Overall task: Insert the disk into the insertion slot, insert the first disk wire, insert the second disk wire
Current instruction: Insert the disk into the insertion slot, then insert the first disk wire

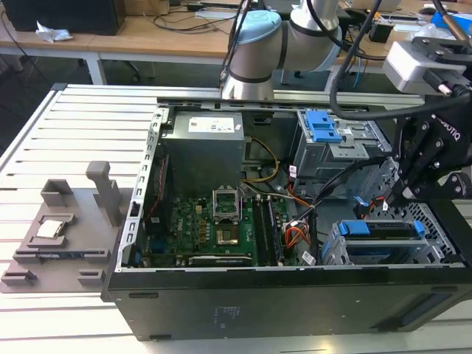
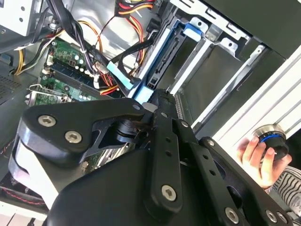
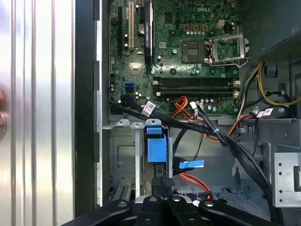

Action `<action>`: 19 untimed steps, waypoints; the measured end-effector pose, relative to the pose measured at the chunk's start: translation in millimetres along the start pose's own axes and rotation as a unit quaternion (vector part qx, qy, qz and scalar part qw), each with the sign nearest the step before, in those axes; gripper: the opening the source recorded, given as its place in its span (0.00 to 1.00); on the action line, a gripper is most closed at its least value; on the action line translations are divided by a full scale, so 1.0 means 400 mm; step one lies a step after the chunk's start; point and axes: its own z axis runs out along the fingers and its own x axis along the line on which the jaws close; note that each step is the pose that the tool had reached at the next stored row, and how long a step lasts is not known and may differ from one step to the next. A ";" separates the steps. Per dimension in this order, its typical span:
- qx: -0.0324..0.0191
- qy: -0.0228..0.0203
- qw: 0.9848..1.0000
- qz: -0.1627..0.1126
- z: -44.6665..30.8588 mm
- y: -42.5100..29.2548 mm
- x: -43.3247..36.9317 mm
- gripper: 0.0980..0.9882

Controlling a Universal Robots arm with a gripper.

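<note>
— What sits at the exterior view's left?

— A grey fixture block (image 1: 63, 228) on the slatted metal table (image 1: 44, 140). It is just beside the open computer case (image 1: 258, 302), which lies on its side.

— And inside the case?

— At the far left is the power supply (image 1: 203, 144), and nearer than that is the green motherboard (image 1: 210, 232). Further right, against the far wall, stands a tall grey drive bay (image 1: 324, 129) with a blue latch.

— Where is the disk (image 1: 383, 231)?

— In the case's near right corner. It sits, blue caddy and all, down in the insertion slot (image 1: 335, 252), the low perforated silver cage. In the first wrist view the caddy's blue tab lies between the cage's rails.

— And the gripper (image 1: 391, 198)?

— It hangs at the far side of that cage, just beside the disk. I can't tell whether it touches. In the first wrist view its tips are pressed close together, and I can't make out whether anything is pinched between them. A black cable (image 3: 192, 164) with a blue end lies near them.

— Anything further right?

— In the second wrist view, a person's hand (image 2: 256, 160) holds a round black knob (image 2: 272, 137) with a blue ring, out past the case wall.
</note>
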 end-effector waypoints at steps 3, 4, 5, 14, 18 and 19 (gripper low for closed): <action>0.000 0.000 1.000 0.000 0.008 -0.013 0.000 0.01; 0.000 0.000 1.000 0.000 0.009 -0.014 0.000 0.01; 0.000 0.001 1.000 0.000 0.009 -0.016 0.000 0.01; 0.000 0.001 1.000 0.000 0.010 -0.017 0.000 0.01; 0.000 0.001 1.000 0.000 0.010 -0.017 0.000 0.01; 0.000 0.001 1.000 0.000 0.010 -0.017 0.000 0.01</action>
